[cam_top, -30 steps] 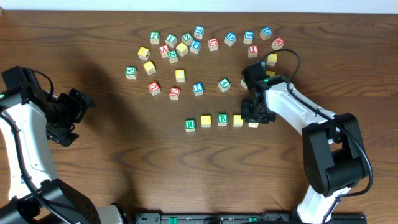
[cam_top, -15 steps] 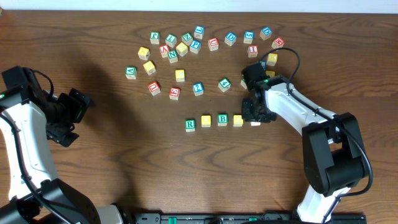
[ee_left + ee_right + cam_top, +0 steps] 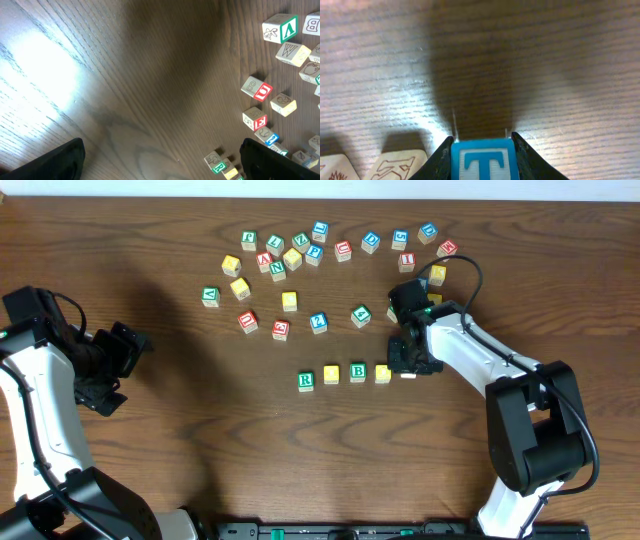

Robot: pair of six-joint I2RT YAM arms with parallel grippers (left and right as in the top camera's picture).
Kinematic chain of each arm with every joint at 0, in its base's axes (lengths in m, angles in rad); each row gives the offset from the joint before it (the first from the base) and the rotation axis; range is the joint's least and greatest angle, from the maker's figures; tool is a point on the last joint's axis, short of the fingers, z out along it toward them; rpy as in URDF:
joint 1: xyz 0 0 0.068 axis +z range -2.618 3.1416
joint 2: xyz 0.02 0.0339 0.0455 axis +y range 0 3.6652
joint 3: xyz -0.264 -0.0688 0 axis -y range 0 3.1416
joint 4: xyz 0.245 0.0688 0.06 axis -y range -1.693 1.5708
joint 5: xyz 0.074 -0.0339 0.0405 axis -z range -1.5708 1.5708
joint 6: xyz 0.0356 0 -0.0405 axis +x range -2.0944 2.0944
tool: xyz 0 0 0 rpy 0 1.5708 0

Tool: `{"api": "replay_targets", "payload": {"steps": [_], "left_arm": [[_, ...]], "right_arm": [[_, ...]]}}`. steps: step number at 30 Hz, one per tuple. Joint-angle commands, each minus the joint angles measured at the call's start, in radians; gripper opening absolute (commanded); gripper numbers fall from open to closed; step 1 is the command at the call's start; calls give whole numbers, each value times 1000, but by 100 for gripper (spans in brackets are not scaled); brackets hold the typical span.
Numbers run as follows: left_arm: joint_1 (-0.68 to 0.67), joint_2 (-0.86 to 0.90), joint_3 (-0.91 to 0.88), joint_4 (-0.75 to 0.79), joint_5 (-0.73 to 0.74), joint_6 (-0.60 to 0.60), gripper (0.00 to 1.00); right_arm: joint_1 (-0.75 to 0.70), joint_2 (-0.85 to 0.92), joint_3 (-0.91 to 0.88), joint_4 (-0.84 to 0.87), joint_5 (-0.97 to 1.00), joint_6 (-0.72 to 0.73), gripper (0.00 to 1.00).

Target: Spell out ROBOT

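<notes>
Because the right gripper (image 3: 409, 366) sits directly over it, the white-faced wooden T cube (image 3: 482, 161) with its blue letter shows from overhead only as a pale sliver at the right end of the row. The right wrist view cuts off its lower part. Both dark fingers (image 3: 440, 162) press the cube's sides there, so the right gripper is closed on it. Whether it touches the brown wooden table (image 3: 200, 440) cannot be told.

To its left stand 4 cubes in line: green R cube (image 3: 306, 381), yellow cube (image 3: 331, 374), green B cube (image 3: 358, 372) and second yellow cube (image 3: 383, 373). The yellow letters are unreadable.

The left gripper (image 3: 161, 161), cropped by the frame edge, gapes wide and empty, well apart from the row.

Compared with 1 second earlier, less of the T cube shows below the right gripper, and it lies farther back from the row's line. The left arm is unchanged.
</notes>
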State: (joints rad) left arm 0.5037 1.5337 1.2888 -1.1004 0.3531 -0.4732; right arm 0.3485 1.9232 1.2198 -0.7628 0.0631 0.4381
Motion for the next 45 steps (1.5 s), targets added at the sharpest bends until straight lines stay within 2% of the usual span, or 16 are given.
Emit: {"api": "replay_targets", "payload": {"steps": [1,20,27,39,45], "left_arm": [[1,-3,-10,-5,-8,9,98],[1,-3,-10,-6,-8,9,98],[1,-3,-10,-5,-8,10,98],[1,-3,-10,2,-8,9,98],[1,-3,-10,2,-8,9,98]], "right_arm": [[3,1,-3,3,32,10,31],[3,1,6,18,44,10,25],[3,-2,34,53,113,10,21],[3,-26,45,118,145,9,22],[3,-40,45,19,41,10,25]]}}
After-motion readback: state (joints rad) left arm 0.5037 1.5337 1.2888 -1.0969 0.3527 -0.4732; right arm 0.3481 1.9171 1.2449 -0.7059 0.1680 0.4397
